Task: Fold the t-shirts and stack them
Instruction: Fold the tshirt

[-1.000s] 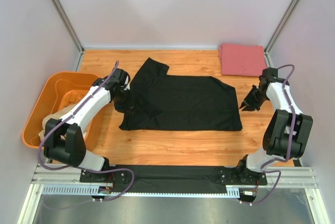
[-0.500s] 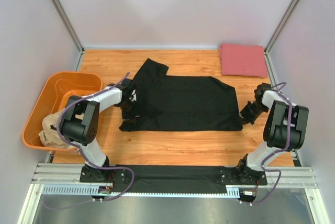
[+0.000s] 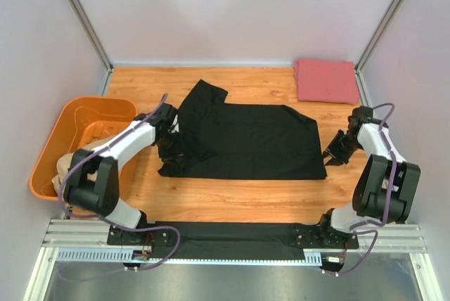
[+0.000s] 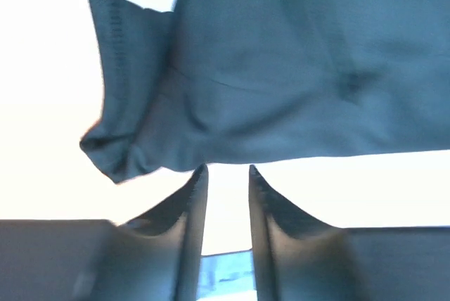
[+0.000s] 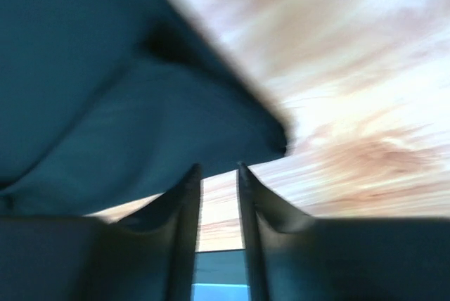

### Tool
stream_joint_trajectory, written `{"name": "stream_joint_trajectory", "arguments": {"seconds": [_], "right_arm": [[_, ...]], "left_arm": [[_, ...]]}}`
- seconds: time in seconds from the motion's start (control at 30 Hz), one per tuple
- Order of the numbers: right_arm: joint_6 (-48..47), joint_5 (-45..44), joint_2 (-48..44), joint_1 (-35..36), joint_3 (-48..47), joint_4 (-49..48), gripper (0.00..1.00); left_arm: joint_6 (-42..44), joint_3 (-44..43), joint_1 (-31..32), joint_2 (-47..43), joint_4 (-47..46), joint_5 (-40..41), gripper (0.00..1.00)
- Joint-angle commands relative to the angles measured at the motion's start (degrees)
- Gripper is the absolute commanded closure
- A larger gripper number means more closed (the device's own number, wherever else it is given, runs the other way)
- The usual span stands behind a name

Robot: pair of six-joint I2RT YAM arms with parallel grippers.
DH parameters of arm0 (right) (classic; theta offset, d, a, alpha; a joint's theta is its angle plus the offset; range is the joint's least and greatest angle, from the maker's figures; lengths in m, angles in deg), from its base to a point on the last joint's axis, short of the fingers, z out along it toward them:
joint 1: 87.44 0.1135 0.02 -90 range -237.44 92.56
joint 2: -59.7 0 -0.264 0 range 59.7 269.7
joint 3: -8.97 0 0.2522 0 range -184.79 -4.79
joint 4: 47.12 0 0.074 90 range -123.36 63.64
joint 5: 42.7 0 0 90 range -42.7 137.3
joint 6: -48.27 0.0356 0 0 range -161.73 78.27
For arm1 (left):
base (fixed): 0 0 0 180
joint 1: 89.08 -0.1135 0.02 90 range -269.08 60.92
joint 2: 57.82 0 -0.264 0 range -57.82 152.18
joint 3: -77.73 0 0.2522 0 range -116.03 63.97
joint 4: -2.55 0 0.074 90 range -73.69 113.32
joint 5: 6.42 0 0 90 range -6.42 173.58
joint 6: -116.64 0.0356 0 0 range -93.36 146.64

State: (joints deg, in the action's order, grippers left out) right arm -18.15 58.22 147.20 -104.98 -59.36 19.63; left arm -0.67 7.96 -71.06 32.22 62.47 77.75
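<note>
Top external view: I've got the black t-shirt (image 3: 246,139) lying flat in the middle of the counter (image 3: 232,199), long axis left to right, neck end toward my left, hem toward my right, one sleeve poking at the far edge. Left tool (image 3: 171,148) sits at the bunched sleeve end and right tool (image 3: 330,157) at the hem corner. Both are slightly parted and pinching nothing, cloth edge at their tips. I reckon they flank it ready to fold. Pinkish-red shirt (image 3: 325,80) lies folded far right.

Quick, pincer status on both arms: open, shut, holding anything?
Left pincer: open a little, empty, tips at the black t-shirt edge.
Right pincer: open a little, empty, by its corner.
</note>
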Motion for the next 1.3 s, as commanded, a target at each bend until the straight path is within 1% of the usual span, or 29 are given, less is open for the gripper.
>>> {"name": "stream_joint_trajectory", "arguments": {"seconds": [0.0,0.03,0.07,0.1,0.13,0.17,0.2,0.23,0.27,0.37,0.47,0.5,0.57,0.63,0.7,0.8,0.97,1.0,1.07,1.1,1.13,1.2,1.27], "right_arm": [[-2.3,5.6,-6.4,2.9,-4.7,1.2,0.67],[-1.9,6.7,-6.9,4.3,-5.5,1.3,0.62],[-1.6,7.4,-7.3,5.1,-5.9,1.4,0.57],[-1.6,8.6,-7.5,6.6,-6.3,1.4,0.56],[-1.4,9.2,-7.6,7.2,-6.7,1.4,0.56],[-1.1,9.6,-7.5,7.8,-6.5,1.0,0.57],[-0.6,10.8,-7.6,8.6,-6.3,0.7,0.57],[0.2,11.4,-7.4,8.9,-5.6,0.0,0.57],[0.4,12.0,-7.3,9.4,-5.3,-0.2,0.57],[1.1,12.1,-7.8,11.6,-4.2,-1.1,0.57],[1.7,12.9,-8.3,12.5,-2.7,-2.3,0.57],[1.7,13.0,-8.3,12.6,-2.6,-2.5,0.57],[1.3,13.0,-8.4,12.7,-2.2,-2.4,0.58],[0.9,12.8,-8.5,12.7,-2.1,-2.3,0.57],[0.3,12.6,-8.6,12.7,-2.0,-2.3,0.58],[0.0,12.5,-8.3,12.7,-2.2,-1.9,0.57],[-0.8,11.8,-8.8,12.7,-2.1,-1.7,0.58],[-1.0,11.6,-8.6,12.7,-2.1,-1.6,0.57],[-1.2,11.6,-8.3,12.7,-2.0,-1.5,0.58],[-1.2,11.6,-8.4,12.7,-1.9,-1.5,0.58],[-1.1,11.6,-8.2,12.7,-1.9,-1.7,0.58],[-1.1,11.8,-8.0,12.7,-2.1,-1.8,0.58],[-1.2,12.1,-7.6,12.7,-2.3,-1.8,0.58]], "left_arm": [[0.8,-2.7,0.6,-8.6,-1.0,-5.1,0.62],[-0.4,-2.6,0.6,-9.3,-4.2,-9.9,0.58],[-1.7,-2.4,0.6,-9.4,-6.1,-12.1,0.57],[-4.9,-2.1,0.6,-9.0,-8.0,-13.9,0.57],[-6.7,-1.6,0.6,-8.2,-12.5,-16.2,0.57],[-8.5,-0.5,0.6,-6.0,-14.8,-19.9,0.57],[-12.5,-0.1,0.6,-4.7,-16.8,-21.5,0.56],[-14.3,0.3,0.7,-3.3,-20.2,-23.8,0.54],[-17.9,0.5,0.8,-1.2,-20.7,-23.5,0.52],[-23.1,0.9,2.0,-0.6,-22.0,-18.7,0.49],[-27.3,1.3,3.3,-0.5,-21.8,-14.0,0.48],[-28.6,1.0,3.4,-0.3,-20.6,-12.6,0.48],[-32.3,-0.4,4.1,0.7,-12.6,-7.1,0.49],[-34.2,-1.5,4.2,2.8,-11.4,-4.8,0.49],[-35.3,-1.6,4.2,4.4,-12.0,-5.8,0.49],[-37.5,-2.6,4.2,6.8,-10.8,-6.0,0.55],[-37.8,-4.0,4.2,7.6,-10.1,-3.1,0.59],[-37.6,-4.5,4.2,7.9,-9.6,-3.1,0.63],[-36.7,-5.5,4.2,8.7,-9.5,-3.1,0.67],[-36.3,-5.9,4.2,9.0,-9.4,-3.1,0.72],[-35.6,-6.2,4.2,9.3,-9.4,-3.1,0.74],[-35.1,-6.5,4.2,9.5,-9.2,-3.0,0.77],[-34.9,-6.4,4.2,9.8,-9.3,-3.3,0.76]]}}
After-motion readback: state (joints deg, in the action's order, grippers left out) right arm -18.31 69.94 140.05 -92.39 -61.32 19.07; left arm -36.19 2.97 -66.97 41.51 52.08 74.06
